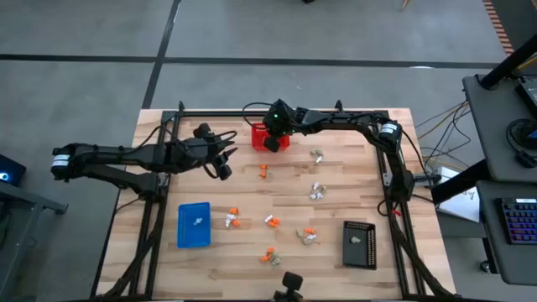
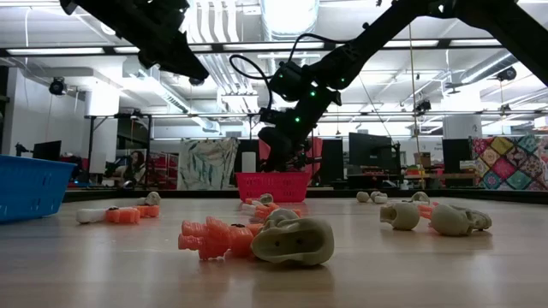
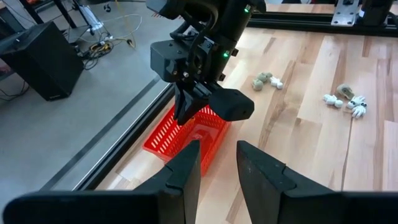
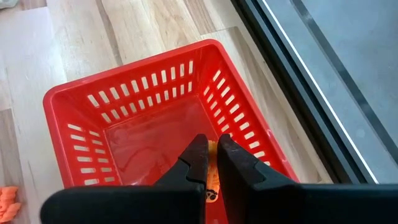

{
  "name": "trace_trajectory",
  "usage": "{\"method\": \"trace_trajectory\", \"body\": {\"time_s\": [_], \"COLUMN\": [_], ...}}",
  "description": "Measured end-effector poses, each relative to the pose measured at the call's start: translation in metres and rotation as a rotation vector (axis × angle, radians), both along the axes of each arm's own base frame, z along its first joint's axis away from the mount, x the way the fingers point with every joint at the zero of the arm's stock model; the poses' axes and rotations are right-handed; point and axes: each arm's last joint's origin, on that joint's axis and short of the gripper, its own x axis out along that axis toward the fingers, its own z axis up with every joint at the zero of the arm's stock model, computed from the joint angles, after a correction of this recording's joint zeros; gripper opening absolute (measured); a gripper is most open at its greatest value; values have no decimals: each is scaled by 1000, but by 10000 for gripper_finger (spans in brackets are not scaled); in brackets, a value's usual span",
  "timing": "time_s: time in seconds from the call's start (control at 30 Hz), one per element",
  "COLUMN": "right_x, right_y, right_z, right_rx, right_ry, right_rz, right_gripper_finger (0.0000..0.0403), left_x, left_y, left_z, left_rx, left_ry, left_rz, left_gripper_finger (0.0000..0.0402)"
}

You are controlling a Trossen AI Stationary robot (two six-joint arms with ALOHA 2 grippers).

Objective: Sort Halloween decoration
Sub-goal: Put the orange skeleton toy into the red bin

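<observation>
The decoration trinkets lie scattered on the wooden table: orange ones (image 1: 263, 170) (image 1: 268, 257), pale ones (image 1: 316, 154) (image 1: 317, 190), and mixed pairs (image 1: 232, 220) (image 1: 306, 235). My right gripper (image 4: 212, 163) hangs over the inside of the red mesh basket (image 4: 155, 118) at the table's far edge, shut on an orange trinket (image 4: 212, 177). My left gripper (image 3: 217, 163) hovers open and empty above the table (image 1: 222, 165), left of the basket (image 3: 186, 134), and touches nothing. My right gripper pinches the orange trinket (image 4: 212, 169) between its two fingers, coming from above and pointing down. The trinket shows in the narrow gap between them, lifted clear above the basket's floor (image 4: 149, 146). Which part of it is gripped is too small to tell.
A blue tray (image 1: 194, 236) near the left front holds one pale trinket (image 1: 199, 221). A black tray (image 1: 359, 252) near the right front holds another (image 1: 356, 239). A dark metal frame (image 1: 285, 112) borders the table. Bare wood lies between the trinket clusters.
</observation>
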Motion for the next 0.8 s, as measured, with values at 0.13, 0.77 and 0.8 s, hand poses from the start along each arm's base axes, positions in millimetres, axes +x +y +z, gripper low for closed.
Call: {"method": "trace_trajectory", "body": {"time_s": [0.13, 0.77, 0.8], "right_x": [0, 0, 0], "right_y": [0, 0, 0], "right_z": [0, 0, 0], "right_rx": [1, 17, 17], "right_ry": [-1, -10, -10], "right_rz": [-1, -21, -21], "right_gripper_finger": [13, 63, 70], "left_x": [0, 0, 0], "left_y": [0, 0, 0], "left_z": [0, 0, 0], "left_rx": [0, 0, 0], "left_ry": [0, 0, 0], "left_rz": [0, 0, 0], "left_gripper_finger": [87, 87, 87]}}
